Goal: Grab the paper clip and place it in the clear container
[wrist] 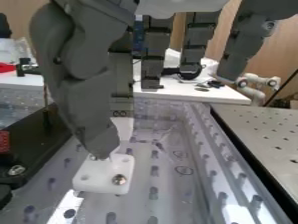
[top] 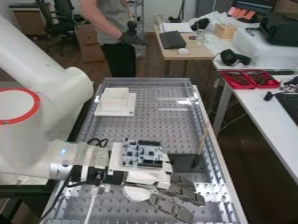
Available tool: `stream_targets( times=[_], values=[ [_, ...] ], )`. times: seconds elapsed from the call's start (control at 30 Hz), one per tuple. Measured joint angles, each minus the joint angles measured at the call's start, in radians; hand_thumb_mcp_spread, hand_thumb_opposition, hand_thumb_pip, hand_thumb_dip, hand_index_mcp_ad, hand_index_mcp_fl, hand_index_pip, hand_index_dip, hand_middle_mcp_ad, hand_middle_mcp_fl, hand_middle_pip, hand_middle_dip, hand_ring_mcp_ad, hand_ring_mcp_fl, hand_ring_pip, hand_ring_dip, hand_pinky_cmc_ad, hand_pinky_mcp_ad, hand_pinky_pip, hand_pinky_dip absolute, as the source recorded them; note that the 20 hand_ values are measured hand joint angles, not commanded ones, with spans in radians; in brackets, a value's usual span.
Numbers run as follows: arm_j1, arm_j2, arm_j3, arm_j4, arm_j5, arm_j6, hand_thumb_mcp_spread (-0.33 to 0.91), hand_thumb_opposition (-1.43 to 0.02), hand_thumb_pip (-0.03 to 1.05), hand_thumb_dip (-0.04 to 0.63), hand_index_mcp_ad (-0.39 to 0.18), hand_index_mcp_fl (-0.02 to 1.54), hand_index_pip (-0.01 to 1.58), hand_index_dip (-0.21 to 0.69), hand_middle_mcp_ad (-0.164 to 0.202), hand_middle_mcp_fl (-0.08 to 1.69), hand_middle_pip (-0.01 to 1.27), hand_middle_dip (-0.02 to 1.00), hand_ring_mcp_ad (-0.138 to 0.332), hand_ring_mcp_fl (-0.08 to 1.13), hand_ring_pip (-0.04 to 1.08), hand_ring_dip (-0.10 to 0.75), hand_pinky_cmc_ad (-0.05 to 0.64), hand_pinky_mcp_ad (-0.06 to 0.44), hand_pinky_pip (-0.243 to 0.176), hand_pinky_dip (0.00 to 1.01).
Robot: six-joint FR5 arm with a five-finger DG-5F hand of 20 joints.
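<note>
**White robot arm (top: 56, 95) in from the left, hand (top: 169, 206) spread low over the perforated bed (top: 146, 130)**

High view: looming closest at the left, a thick white joint with a red ring (top: 28, 120). Past it, the wrist, bearing a circuit board (top: 142, 153) on a white mount. Beyond the mount, dark fingers, pretty straight and fanned apart, pointing toward the near right part of the bed. Just beside the hand, a dark flat-faced block (top: 185, 162) and, by that, a thin brown stick (top: 202, 140) with a dark tip. By the wrist, black cable loops (top: 98, 142). Farther along the bed, a white stepped block (top: 115, 102). Off to the right, on a white table (top: 263, 112), red trays (top: 249, 79) with dark contents.

Wrist view: fingers again, hanging down straight with gaps between, thumb (wrist: 76, 85) closed up to the nearest one and a white post pinched. Near the thumb's tip, a white bracket (wrist: 106, 175) with a metal screw. On or just above the bed, a thin dark oval loop (wrist: 184, 170), apparently the paper clip, clear of the hand. Close to it, another faint loop (wrist: 178, 154), too small to identify. Impossible to tell: which of the see-through surfaces is the clear container.
</note>
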Motion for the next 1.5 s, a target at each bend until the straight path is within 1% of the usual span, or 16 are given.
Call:
stream_targets(
  times=[0.07,0.13,0.27,0.37,0.47,0.67,0.83,1.03,1.23,1.5],
  values=[
    [0.000,0.003,-0.004,0.007,-0.001,0.010,0.55,-0.90,0.53,0.251,-0.185,0.56,1.43,0.044,-0.044,0.31,0.12,0.22,0.098,0.11,0.10,0.086,0.351,0.278,0.066,0.19],
    [0.001,0.010,-0.009,0.016,0.001,0.026,0.55,-0.90,0.53,0.251,-0.185,0.58,1.41,0.044,-0.044,0.34,0.12,0.22,0.094,0.11,0.10,0.086,0.351,0.278,0.066,0.19],
    [0.003,0.025,-0.019,0.025,0.013,0.055,0.55,-0.91,0.51,0.251,-0.183,0.68,1.34,0.040,-0.047,0.35,0.12,0.22,0.096,0.13,0.10,0.086,0.351,0.278,0.066,0.19],
    [0.005,0.043,-0.027,0.033,0.025,0.076,0.55,-0.91,0.51,0.251,-0.183,0.69,1.34,0.040,-0.044,0.36,0.12,0.22,0.094,0.14,0.10,0.086,0.351,0.278,0.066,0.19],
    [0.010,0.063,-0.040,0.047,0.034,0.094,0.55,-0.91,0.50,0.250,-0.187,0.74,1.30,0.038,-0.044,0.37,0.12,0.22,0.098,0.14,0.10,0.086,0.351,0.278,0.066,0.19],
    [0.037,0.135,-0.091,0.104,0.050,0.154,0.55,-0.93,0.50,0.250,-0.187,0.74,1.28,0.038,-0.044,0.37,0.12,0.22,0.099,0.14,0.10,0.086,0.351,0.278,0.066,0.19],
    [0.098,0.215,-0.164,0.187,0.065,0.225,0.55,-0.93,0.50,0.250,-0.183,0.76,1.26,0.042,-0.044,0.36,0.12,0.22,0.099,0.14,0.10,0.086,0.356,0.278,0.066,0.19],
    [0.178,0.289,-0.233,0.273,0.081,0.298,0.55,-0.94,0.50,0.253,-0.183,0.77,1.25,0.042,-0.042,0.37,0.12,0.22,0.098,0.14,0.10,0.086,0.360,0.279,0.066,0.19],
    [0.261,0.333,-0.274,0.330,0.094,0.351,0.55,-0.94,0.50,0.253,-0.183,0.77,1.25,0.042,-0.042,0.37,0.12,0.22,0.098,0.14,0.10,0.086,0.360,0.279,0.066,0.19],
    [0.363,0.347,-0.290,0.372,0.114,0.408,0.55,-0.94,0.50,0.253,-0.183,0.77,1.24,0.045,-0.042,0.36,0.12,0.22,0.098,0.14,0.10,0.086,0.356,0.279,0.066,0.19]
  ],
)
